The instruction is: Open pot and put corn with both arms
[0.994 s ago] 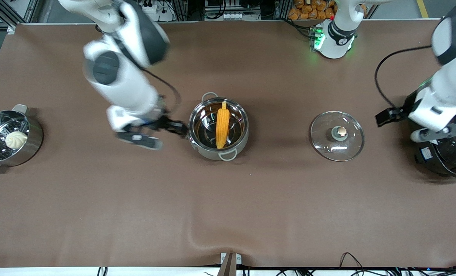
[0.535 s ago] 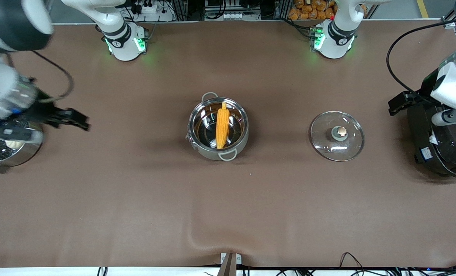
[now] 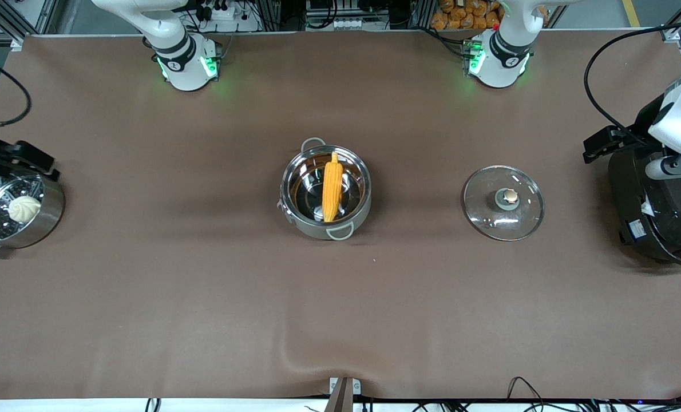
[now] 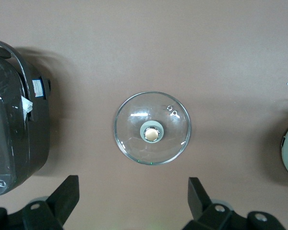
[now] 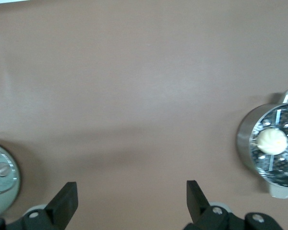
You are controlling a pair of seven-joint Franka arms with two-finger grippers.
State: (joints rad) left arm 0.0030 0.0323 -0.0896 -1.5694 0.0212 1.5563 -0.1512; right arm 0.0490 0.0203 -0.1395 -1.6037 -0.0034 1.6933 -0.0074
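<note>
The steel pot (image 3: 295, 171) stands open in the middle of the table. The yellow-orange corn (image 3: 332, 190) lies in it, its tip toward the robots' bases. The glass lid (image 3: 483, 214) with its coppery knob (image 3: 510, 196) lies flat on the table beside the pot, toward the left arm's end, and shows in the left wrist view (image 4: 152, 128). My left gripper (image 3: 598, 146) is up over the rice cooker's edge, open and empty (image 4: 133, 191). My right gripper (image 3: 31, 160) is up by the steamer pot, open and empty (image 5: 132, 196).
The steamer pot (image 3: 48, 214) with a white bun (image 3: 24, 208) stands at the right arm's end and shows in the right wrist view (image 5: 247, 143). The large black rice cooker (image 3: 655, 229) stands at the left arm's end (image 4: 14, 139). A brown cloth covers the table.
My right arm has swung away from beside the pot to the steamer pot at its own end. My left arm has drawn back a little toward its base. Pot, corn and lid have not moved.
</note>
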